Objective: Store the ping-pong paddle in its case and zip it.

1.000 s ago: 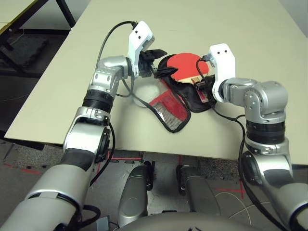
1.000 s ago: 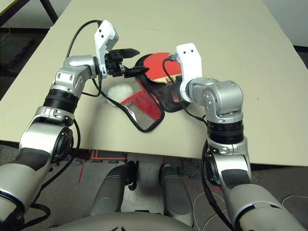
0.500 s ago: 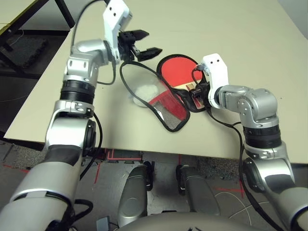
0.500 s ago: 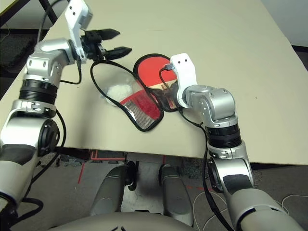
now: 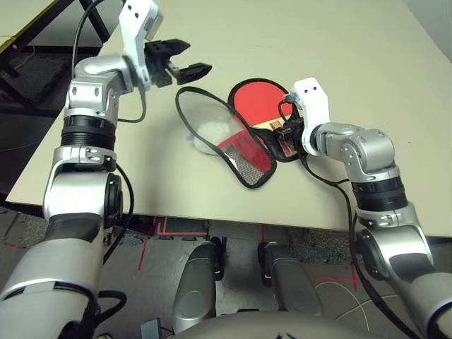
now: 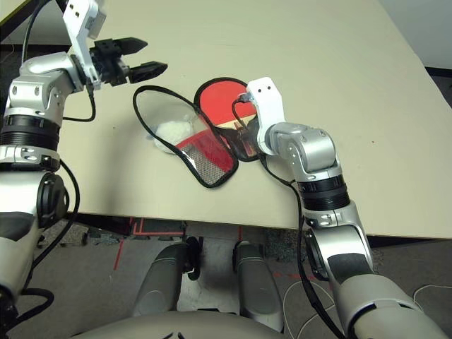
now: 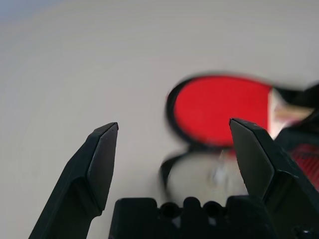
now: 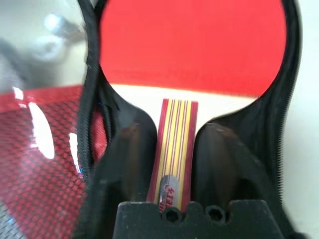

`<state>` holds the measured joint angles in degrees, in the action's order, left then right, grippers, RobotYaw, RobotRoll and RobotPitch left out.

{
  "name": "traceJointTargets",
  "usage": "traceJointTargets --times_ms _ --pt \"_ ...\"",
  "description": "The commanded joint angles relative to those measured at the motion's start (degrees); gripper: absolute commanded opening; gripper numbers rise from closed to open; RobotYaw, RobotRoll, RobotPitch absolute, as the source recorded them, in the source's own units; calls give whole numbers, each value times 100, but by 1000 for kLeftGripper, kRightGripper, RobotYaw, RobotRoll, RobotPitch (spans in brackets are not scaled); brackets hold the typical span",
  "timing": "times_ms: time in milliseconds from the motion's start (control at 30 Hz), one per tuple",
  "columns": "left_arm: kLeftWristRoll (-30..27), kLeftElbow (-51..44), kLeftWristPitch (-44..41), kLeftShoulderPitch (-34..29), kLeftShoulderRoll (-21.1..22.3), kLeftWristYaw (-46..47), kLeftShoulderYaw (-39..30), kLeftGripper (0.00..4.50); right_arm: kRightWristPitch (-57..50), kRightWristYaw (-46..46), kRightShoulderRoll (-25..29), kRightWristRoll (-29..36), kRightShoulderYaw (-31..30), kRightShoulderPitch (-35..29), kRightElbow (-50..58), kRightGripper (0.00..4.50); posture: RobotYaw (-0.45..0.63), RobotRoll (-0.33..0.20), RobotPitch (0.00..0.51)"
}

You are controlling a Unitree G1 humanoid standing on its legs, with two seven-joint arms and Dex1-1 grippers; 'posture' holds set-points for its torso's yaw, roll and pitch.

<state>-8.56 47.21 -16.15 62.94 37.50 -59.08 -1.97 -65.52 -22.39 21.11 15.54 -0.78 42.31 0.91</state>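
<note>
The ping-pong paddle (image 5: 256,101) lies red face up in the black-lined half of the open case (image 5: 247,157), its striped handle (image 8: 172,149) pointing toward my right arm. The case's other half lies flat to the left, with red mesh and a black edge. My right gripper (image 5: 286,133) sits low over the handle, open, with a finger on each side of it (image 8: 174,130). Raised over the table's far left, my left gripper (image 5: 194,56) is open and holds nothing (image 7: 173,123). It is well clear of the case.
A small white pouch (image 5: 212,132) lies at the case's left half, seen through its clear panel. The beige table (image 5: 367,63) stretches bare behind and to the right. Its near edge (image 5: 212,215) runs close below the case.
My left gripper drew away from the case's edge, up and to the left, and the flap dropped flat. The right gripper stayed at the paddle's handle and its fingers spread.
</note>
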Motion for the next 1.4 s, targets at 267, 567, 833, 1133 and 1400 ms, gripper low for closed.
traceJointTargets --times_ms 267,567,833,1133,1400 --pt "539 756 113 -251 351 -757 499 4500 1526 -1949 1628 674 606 -504 618 4482 67 0 200" --pt "177 -283 -952 145 -615 -1553 767 4500 1578 -2944 2383 1063 372 -963 1318 4482 36 0 203" --pt "117 618 -768 1483 -1370 -1536 601 4500 1328 -2922 2649 1162 428 -860 1289 4482 24 0 201" --pt "311 1578 329 1520 -2260 -642 493 4500 104 -2141 2533 1337 842 -184 743 4482 15 0 198" --pt "123 749 34 1152 -1975 -919 433 4500 -1315 -1399 1771 1594 1121 32 163 4482 34 0 185"
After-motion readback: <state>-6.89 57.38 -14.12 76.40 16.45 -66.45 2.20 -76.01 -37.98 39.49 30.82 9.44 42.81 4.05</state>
